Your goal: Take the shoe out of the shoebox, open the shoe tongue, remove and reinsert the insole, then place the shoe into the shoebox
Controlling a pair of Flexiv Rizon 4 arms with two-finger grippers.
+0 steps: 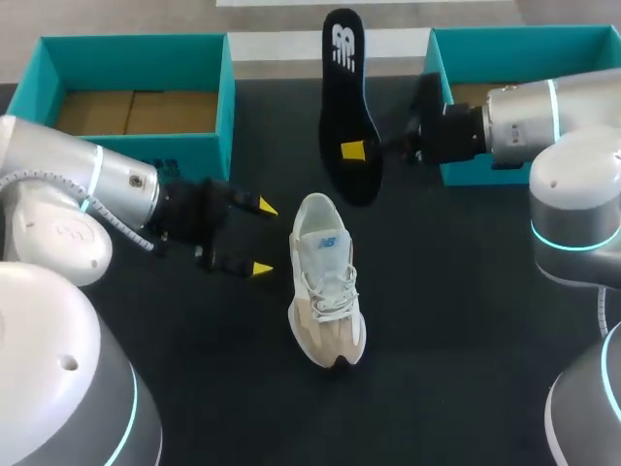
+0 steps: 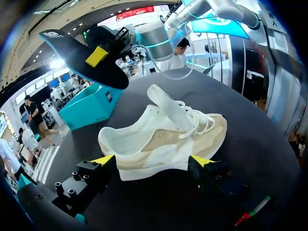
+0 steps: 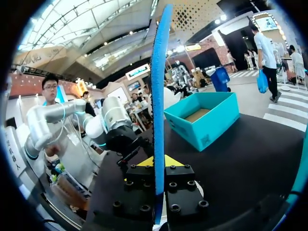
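White shoe [image 1: 325, 282] lies on its sole at the centre of the dark worktop [image 1: 456, 320], well apart from its edges and from the teal left shoebox [image 1: 225, 97] and right shoebox [image 1: 441, 78] in the upper corners. Left claw [image 1: 261, 238] reaches in level from the left, fingers apart, just short of the shoe. Right claw [image 1: 361, 150] is clamped on the black insole [image 1: 347, 107], raised at upper centre. Only the right wrist view shows the insole edge-on between the fingers. Only the left wrist view shows the tongue [image 2: 166, 103] lifted.

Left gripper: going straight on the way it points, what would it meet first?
The white shoe, side-on just ahead of the open left gripper; nothing shows between them.
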